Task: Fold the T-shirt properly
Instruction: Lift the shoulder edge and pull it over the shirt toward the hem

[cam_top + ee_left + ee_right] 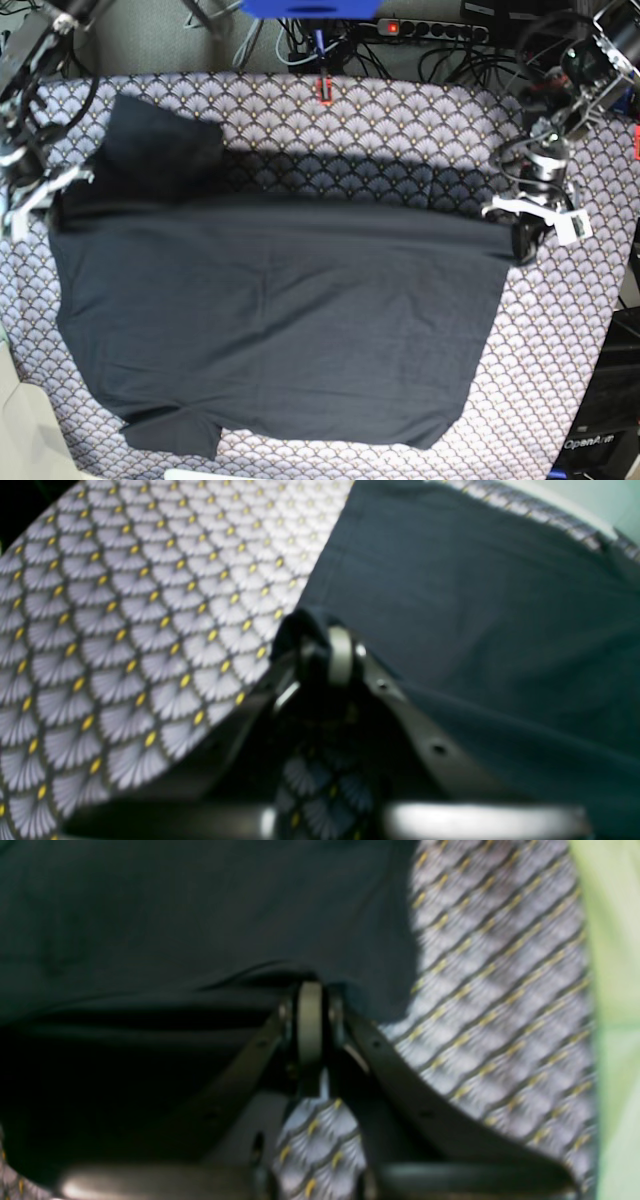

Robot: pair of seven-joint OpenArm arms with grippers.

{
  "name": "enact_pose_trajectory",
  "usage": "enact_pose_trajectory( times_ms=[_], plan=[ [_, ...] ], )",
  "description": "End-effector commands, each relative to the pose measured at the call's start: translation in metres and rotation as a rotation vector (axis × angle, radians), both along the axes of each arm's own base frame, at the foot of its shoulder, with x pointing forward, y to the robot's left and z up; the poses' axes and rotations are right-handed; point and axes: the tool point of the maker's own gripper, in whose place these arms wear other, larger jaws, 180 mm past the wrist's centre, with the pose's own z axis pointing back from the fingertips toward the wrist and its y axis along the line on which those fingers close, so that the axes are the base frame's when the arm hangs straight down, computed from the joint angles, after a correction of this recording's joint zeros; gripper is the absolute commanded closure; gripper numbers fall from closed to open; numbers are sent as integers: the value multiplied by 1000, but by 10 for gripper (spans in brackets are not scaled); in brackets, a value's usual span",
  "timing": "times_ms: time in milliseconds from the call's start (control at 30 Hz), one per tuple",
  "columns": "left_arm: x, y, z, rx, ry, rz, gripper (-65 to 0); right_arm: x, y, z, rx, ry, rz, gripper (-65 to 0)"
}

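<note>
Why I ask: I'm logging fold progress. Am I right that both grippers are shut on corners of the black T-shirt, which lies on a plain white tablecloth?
Not quite: the tablecloth is purple-grey with a fan pattern, as the base view shows. The rest holds: the left gripper and right gripper are each shut on an end of the T-shirt's far edge.

The T-shirt (280, 320) is soft, matt dark cloth with faint creases. The tablecloth (420, 130) looks smooth, printed fabric. Each pincer's fingers (340, 655) look like matt dark plastic.
</note>
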Motion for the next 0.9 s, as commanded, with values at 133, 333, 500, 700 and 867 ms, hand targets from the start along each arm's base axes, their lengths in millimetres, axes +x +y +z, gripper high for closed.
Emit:
enact_pose_trajectory(
  times_ms=[133,333,500,700,867],
  plan=[
    [26,6,29,10,-101,20,0,29,2,32,-20,-100,23,0],
    [46,7,24,-5,-95,59,0,59,30,39,-17,-119,129,0],
    [77,-3,24,-43,-39,46,0,88,36,41,6,-125,171,0],
    [104,4,35,-45,-28,64,0,116,24,42,35,-120,166,0],
    [120,7,33,-55,-12,88,0,137,8,39,77,-121,151,0]
  ],
)
